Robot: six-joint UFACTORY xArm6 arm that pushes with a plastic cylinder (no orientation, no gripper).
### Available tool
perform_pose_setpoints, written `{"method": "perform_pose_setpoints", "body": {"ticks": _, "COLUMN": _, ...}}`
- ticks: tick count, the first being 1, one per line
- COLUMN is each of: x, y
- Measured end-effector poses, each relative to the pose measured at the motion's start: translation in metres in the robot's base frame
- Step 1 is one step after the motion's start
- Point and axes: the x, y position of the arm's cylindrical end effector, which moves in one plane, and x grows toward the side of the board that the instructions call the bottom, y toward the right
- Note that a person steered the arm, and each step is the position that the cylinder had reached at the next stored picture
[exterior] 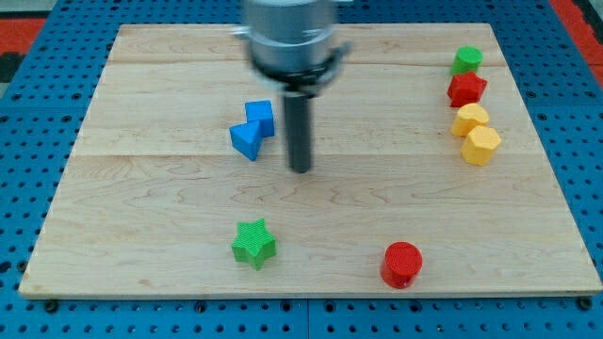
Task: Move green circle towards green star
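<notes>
My arm carries no claw, so there is nothing to open, close or grip; it ends in a dark rod. My tip (300, 169) sweeps just over the desk (141, 198) near the middle of the board, touching no block.

Task items: the green circle (465, 59) lies at the view's top right corner of the desk, well apart from my tip. The green star (253, 243) lies toward the view's bottom, left of centre, below and slightly left of my tip, also clear of it.

Other items: the blue cube (260, 117) and the blue triangular block (245, 140) sit touching each other just to the view's left of the rod. The red star-like block (466, 88) sits directly below the green circle, apparently in contact. Below it come two yellow blocks, the upper one (470, 119) of unclear shape, the lower one a yellow hexagon (481, 144), touching each other. The red cylinder (402, 264) stands at the view's bottom, right of centre.

Obstructions: the red star-like block and the yellow pair crowd the circle's lower side.
</notes>
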Motion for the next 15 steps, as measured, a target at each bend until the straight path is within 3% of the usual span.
{"method": "perform_pose_setpoints", "body": {"ticks": 2, "x": 0.035, "y": 0.234}}
{"method": "perform_pose_setpoints", "body": {"ticks": 3, "x": 0.019, "y": 0.31}}
{"method": "perform_pose_setpoints", "body": {"ticks": 5, "x": -0.017, "y": 0.31}}
{"method": "perform_pose_setpoints", "body": {"ticks": 7, "x": -0.125, "y": 0.217}}
{"method": "perform_pose_setpoints", "body": {"ticks": 9, "x": -0.166, "y": 0.241}}
{"method": "perform_pose_setpoints", "body": {"ticks": 11, "x": -0.186, "y": 0.091}}
{"method": "perform_pose_setpoints", "body": {"ticks": 12, "x": -0.205, "y": 0.101}}
{"method": "perform_pose_setpoints", "body": {"ticks": 14, "x": -0.192, "y": -0.03}}
{"method": "perform_pose_setpoints", "body": {"ticks": 15, "x": -0.213, "y": -0.006}}
